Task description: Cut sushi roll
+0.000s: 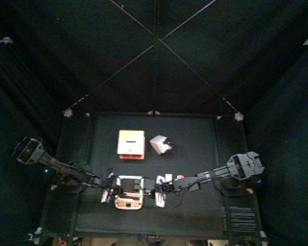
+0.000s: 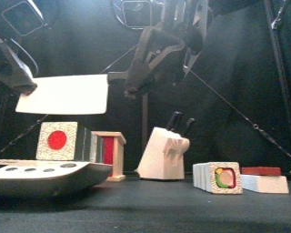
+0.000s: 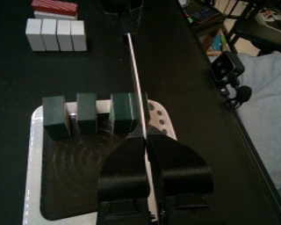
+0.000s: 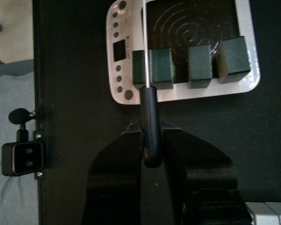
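The sushi roll (image 3: 88,116) lies on a white toy cooktop (image 3: 61,176) as a row of three dark-green-wrapped pieces with white between them; it also shows in the right wrist view (image 4: 199,63). A knife (image 3: 133,79) with a white blade (image 2: 63,94) hangs edge-down over the roll's end piece, above the cooktop. My left gripper (image 3: 149,145) is shut on the blade's end. My right gripper (image 4: 147,132) is shut on the black handle (image 4: 146,97). Both grippers (image 1: 115,183) (image 1: 166,182) meet over the cooktop at the table's front.
A white box with an orange-red band (image 1: 131,144) and a small white-pink angular piece (image 1: 161,145) stand behind the cooktop. Other white blocks (image 3: 55,35) and a red piece (image 3: 55,9) sit beyond the cooktop. The table's front edge is close.
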